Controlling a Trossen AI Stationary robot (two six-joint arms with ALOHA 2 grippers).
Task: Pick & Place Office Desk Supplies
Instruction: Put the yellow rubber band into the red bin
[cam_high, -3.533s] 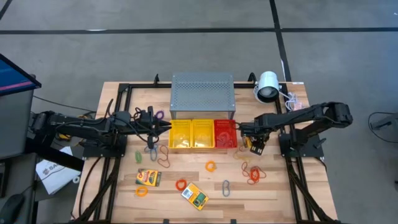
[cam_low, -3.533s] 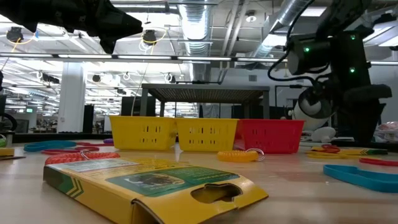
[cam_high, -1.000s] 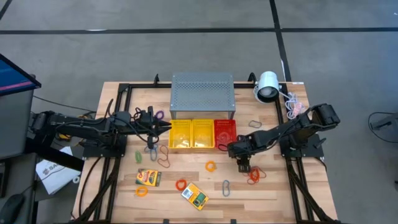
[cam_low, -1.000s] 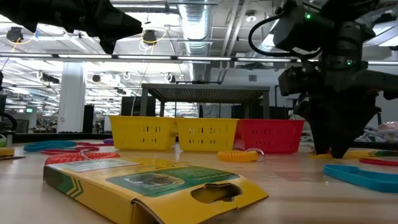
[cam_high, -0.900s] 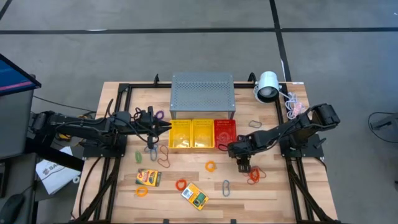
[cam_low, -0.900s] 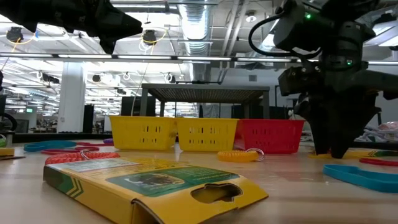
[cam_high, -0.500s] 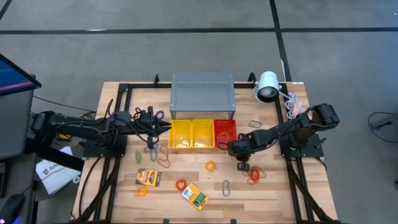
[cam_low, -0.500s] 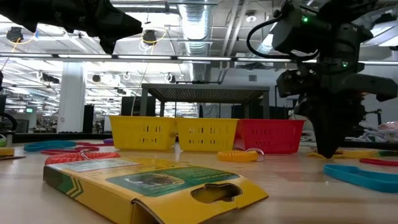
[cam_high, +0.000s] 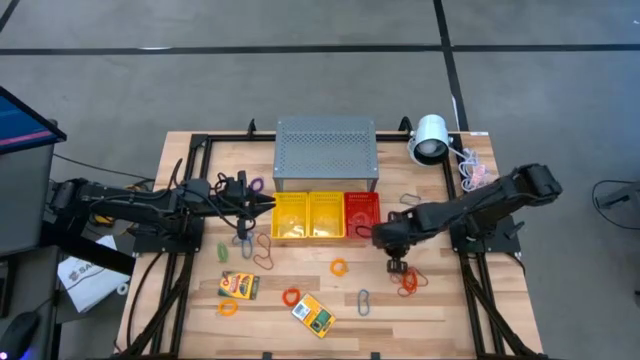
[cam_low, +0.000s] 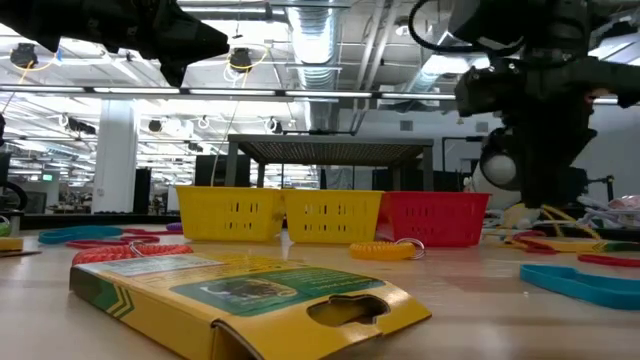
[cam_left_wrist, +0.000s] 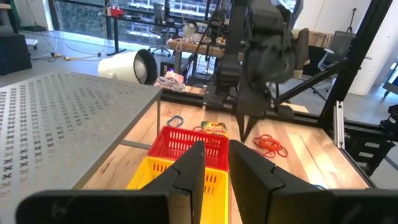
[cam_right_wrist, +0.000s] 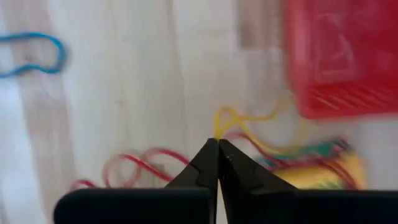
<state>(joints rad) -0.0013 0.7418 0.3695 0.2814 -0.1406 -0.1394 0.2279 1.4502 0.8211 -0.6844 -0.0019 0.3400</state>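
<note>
Pinching a thin yellow band (cam_right_wrist: 249, 121), the right gripper (cam_high: 397, 264) hung with fingers fully together just in front of the red basket (cam_high: 362, 214); the loop trailed from its tips. We found the left gripper (cam_high: 268, 203) waiting beside the yellow baskets (cam_high: 307, 214), fingers nearly together, nothing seen between them. We judged the job barely begun: three card boxes (cam_high: 239, 285), several bands (cam_high: 339, 267) and a blue clip (cam_high: 364, 301) lay scattered on the table (cam_high: 440, 315). Basket contents we could not make out.

Open-plan lab: exposed ceiling ducts (cam_low: 318, 40), rig table (cam_high: 440, 310).
</note>
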